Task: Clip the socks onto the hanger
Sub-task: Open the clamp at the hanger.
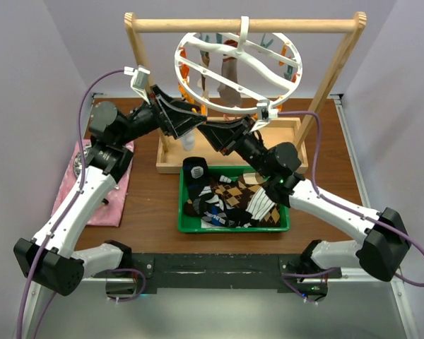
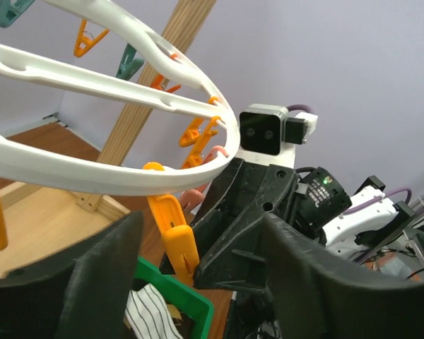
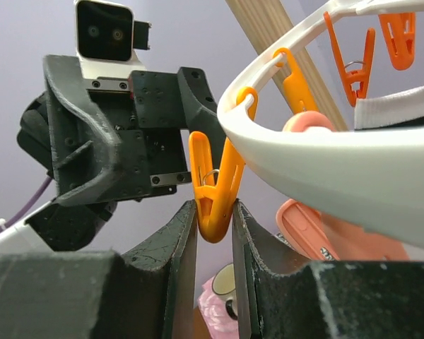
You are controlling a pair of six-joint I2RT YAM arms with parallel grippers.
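Observation:
The white ring hanger (image 1: 237, 70) hangs by its hook from the wooden bar, with orange and teal pegs around it and a brown sock (image 1: 230, 83) clipped near its middle. More socks (image 1: 233, 201) lie in the green tray (image 1: 185, 224). My right gripper (image 3: 213, 208) is shut on the lower end of an orange peg (image 3: 215, 183) that hangs from the ring's near rim (image 3: 325, 169). My left gripper (image 2: 198, 226) stands open around that same peg (image 2: 173, 240), touching nothing. In the top view both grippers (image 1: 196, 119) (image 1: 210, 133) meet under the ring's near left edge.
The light wooden frame (image 1: 244, 25) stands on its tray base (image 1: 169, 164) behind the green tray. A pink cloth (image 1: 102, 198) with a cup lies at the left. A salmon-pink item (image 3: 325, 236) hangs from the ring beside the held peg.

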